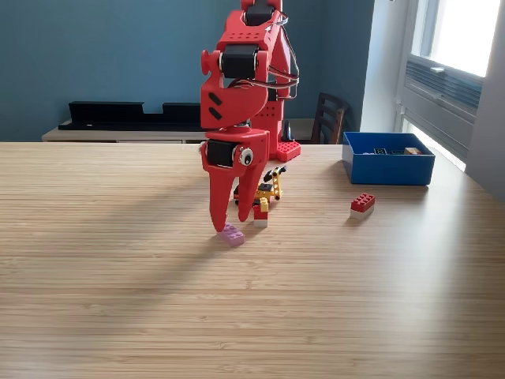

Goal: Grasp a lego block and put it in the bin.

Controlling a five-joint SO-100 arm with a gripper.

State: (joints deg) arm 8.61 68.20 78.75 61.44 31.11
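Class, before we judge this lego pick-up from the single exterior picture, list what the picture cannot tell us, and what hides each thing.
- Gripper contact with the pink block: the fingertip overlaps it, so a grasp is unclear.
- Contents of the blue bin: its front wall hides all but a few dark and tan pieces.
- Yellow and red pieces behind the gripper: partly covered, too small to identify.
- Arm's top: cut off by the upper edge.

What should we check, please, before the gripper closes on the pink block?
1. Gripper open: ok, fingers apart.
2. One fingertip at the pink lego block: ok, it meets the block's left end.
3. Block between the fingers: cannot tell from this angle.
4. Blue bin upright, open: ok.
5. Red lego block clear of the grasp: ok, well to the right.
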